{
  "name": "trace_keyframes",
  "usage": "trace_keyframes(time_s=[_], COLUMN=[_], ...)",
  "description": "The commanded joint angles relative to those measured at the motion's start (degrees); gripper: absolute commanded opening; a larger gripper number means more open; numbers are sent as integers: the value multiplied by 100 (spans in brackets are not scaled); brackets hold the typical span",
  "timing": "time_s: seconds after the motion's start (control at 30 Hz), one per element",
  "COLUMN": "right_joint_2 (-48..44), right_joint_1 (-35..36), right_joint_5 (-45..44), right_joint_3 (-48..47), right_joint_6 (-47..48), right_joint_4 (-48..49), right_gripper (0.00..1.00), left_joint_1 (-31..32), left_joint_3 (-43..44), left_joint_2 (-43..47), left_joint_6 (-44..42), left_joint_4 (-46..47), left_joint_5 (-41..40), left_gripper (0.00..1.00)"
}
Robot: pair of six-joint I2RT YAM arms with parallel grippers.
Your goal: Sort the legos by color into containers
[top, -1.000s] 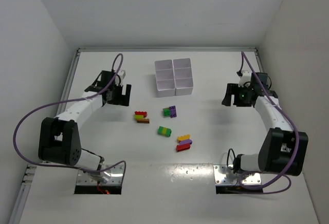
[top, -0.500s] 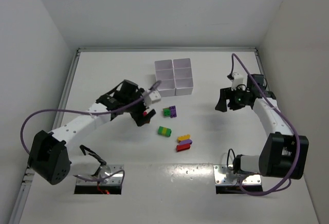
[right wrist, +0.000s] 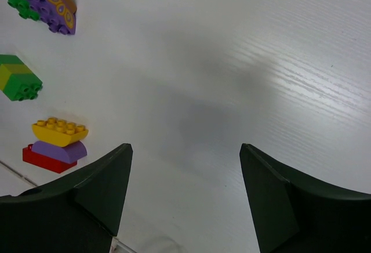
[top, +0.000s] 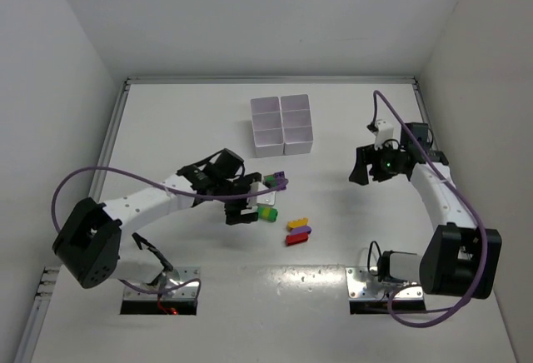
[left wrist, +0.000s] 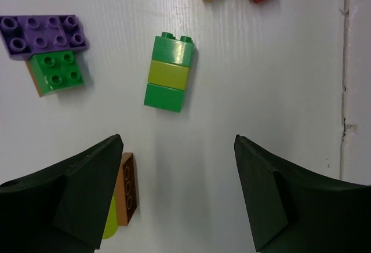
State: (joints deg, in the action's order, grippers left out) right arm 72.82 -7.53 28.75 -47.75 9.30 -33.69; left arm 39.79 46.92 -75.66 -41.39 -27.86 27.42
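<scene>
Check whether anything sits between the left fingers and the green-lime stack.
Nothing visible does: only bare table lies between the left fingers and the stack. A brown brick lies partly hidden below one finger, off to the side.

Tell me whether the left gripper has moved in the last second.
Yes. The left gripper swung right and down in the top view: from left of the white tray to below it, beside the green-and-lime stack.

Bright, even light fr. above — soft shadows, wrist views sharp.
</scene>
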Motion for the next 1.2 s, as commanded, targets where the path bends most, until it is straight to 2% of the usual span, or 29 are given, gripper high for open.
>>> trace_keyframes(time_s=[0.0,0.27,0.63,0.8,1.17], right_joint_2=[-259,-206,-102,-39,127], right_joint_1=[-29,-187,-354,-354,-354], right_joint_5=[69,69,122,175,175], right_joint_3=[90,-24,-77,-129,-182], right_joint_6=[133,133,81,81,28], right_joint_4=[-6,-6,-6,-6,100], right_gripper=[75,75,75,75,77], left_joint_1=[117,275,275,275,328], left_joint_3=[-77,89,353,564,564], left_joint_2=[-229,-933,-1548,-1759,-1812], left_joint_6=[-642,-1037,-1091,-950,-1249], left_joint_4=[395,659,773,896,843], left_joint_5=[413,475,475,475,238], left_gripper=[84,81,68,68,77])
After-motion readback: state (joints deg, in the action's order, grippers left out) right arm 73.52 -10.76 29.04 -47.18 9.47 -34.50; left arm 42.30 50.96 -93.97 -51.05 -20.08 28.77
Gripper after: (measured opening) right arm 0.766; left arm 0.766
